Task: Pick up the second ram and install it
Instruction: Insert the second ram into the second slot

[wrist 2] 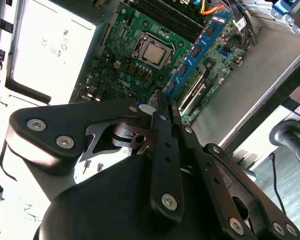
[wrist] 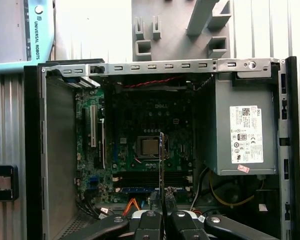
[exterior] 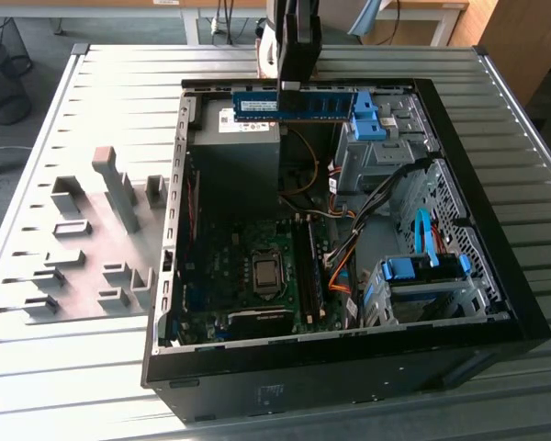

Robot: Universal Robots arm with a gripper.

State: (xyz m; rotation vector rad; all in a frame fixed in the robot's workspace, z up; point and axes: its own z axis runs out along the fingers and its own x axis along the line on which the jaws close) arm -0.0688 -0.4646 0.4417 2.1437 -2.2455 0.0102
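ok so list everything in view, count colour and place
table: one, grey slatted metal, under everything
case: one, black, open, lying on the table
second ram: one, blue with black chips, held above the case's far edge
power supply: one, grey, inside the case beneath the ram
motherboard: one, green, case floor
processor socket: one, silver, mid-motherboard
drive-bay brackets: two, light blue, one beside the ram, one at the case's near corner, exterior view's right
cables: several, orange and black, beside the motherboard
fixture blocks: several, grey, on the table, exterior view's left
wire bins: two, black, floor beyond the table
tool: one, black, shut on the second ram's middle
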